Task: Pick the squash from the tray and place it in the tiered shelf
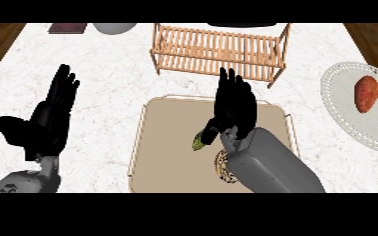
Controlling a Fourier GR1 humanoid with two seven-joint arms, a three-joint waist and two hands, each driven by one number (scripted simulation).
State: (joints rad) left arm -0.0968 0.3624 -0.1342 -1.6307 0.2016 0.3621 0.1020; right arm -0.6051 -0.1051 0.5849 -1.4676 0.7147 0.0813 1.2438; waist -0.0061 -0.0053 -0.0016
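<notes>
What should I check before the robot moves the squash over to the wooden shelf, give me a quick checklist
1. Right hand over the tray: ok.
2. Squash in the right hand: cannot tell; only its yellow-green end shows beside the thumb, the hand hides the rest.
3. Squash lifted off the tray: cannot tell from this steep view.
4. Tiered shelf upright just beyond the tray, top slats bare: ok.
5. Left hand open, resting left of the tray, out of the path: ok.
6. Plate with the reddish item at the right, away from the path: ok.
</notes>
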